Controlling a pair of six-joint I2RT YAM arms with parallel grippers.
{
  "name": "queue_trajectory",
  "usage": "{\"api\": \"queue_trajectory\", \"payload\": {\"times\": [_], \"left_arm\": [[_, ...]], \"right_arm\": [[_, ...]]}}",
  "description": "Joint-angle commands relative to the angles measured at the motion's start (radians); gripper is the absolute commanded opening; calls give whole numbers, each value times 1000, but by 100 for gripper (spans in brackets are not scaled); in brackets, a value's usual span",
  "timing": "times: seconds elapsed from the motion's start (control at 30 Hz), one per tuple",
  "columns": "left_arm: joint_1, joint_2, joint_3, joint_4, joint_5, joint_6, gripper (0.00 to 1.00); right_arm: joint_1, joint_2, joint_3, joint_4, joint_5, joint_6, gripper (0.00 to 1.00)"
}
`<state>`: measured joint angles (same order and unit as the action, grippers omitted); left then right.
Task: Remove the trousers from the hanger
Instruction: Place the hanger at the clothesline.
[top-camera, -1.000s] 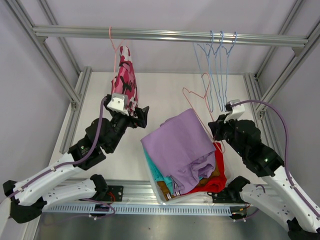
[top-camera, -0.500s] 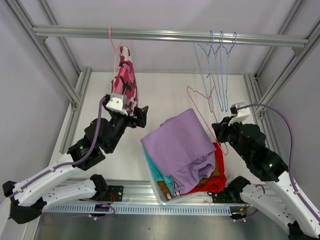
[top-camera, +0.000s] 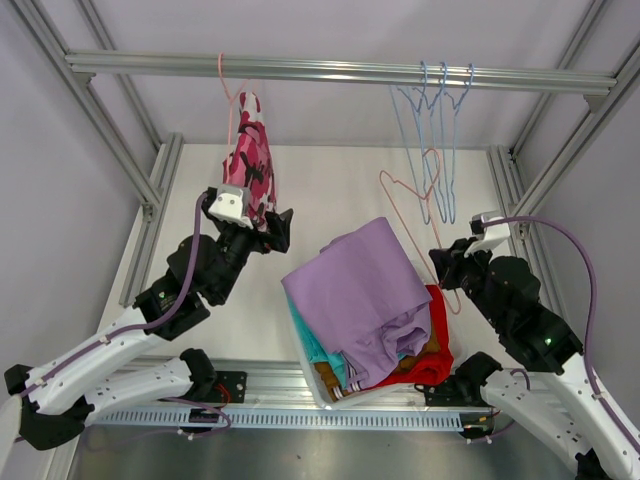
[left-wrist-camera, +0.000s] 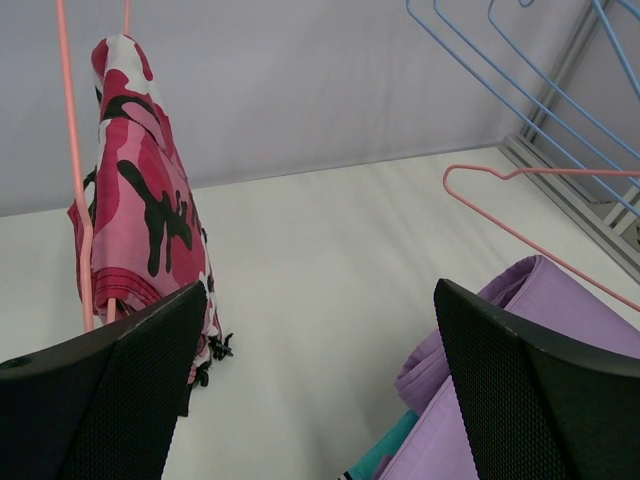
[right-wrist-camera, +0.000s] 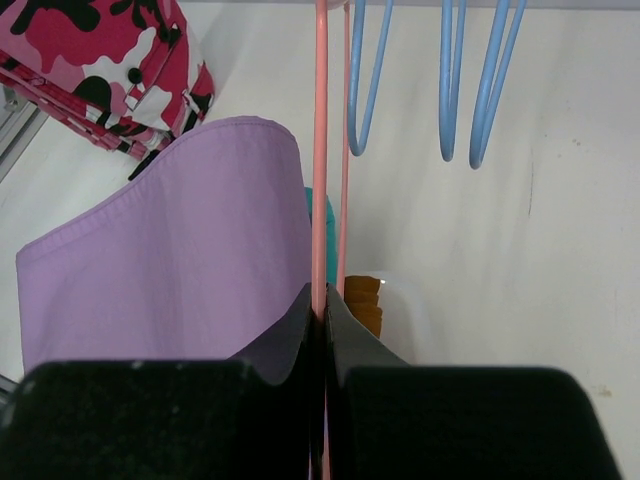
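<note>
My left gripper stands spread wide. Its wrist camera shows what the overhead view blurs: the camouflage trousers hang draped on a pink hanger just ahead of my left finger, off to that side rather than between the fingers. I cannot tell whether the cloth touches the finger. From above, those trousers simply overlap the gripper. My right gripper is pressed together on the wire of an empty pink hanger, a pinch the overhead view barely shows. Only that overhead view takes in the rail with the blue hangers hooked on it. The lilac trousers top the heap between my arms, over teal trousers and red trousers, to the right of my left gripper. Since a second ago my right arm has drawn rightward, bringing the empty hanger closer to the blue ones. My left gripper has hardly shifted.
</note>
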<state>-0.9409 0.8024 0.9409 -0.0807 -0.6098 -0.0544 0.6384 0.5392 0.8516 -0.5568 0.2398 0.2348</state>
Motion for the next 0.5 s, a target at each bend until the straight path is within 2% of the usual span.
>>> {"api": "queue_trajectory", "payload": {"times": [0.0,0.47], "left_arm": [[10,-6,12,18,-22,-7,99],[11,-22,9,18,-33,-1,99]], "right_arm": [[-2,-7,4,35,15,6,0],[3,18,7,35,0,8,0]]}}
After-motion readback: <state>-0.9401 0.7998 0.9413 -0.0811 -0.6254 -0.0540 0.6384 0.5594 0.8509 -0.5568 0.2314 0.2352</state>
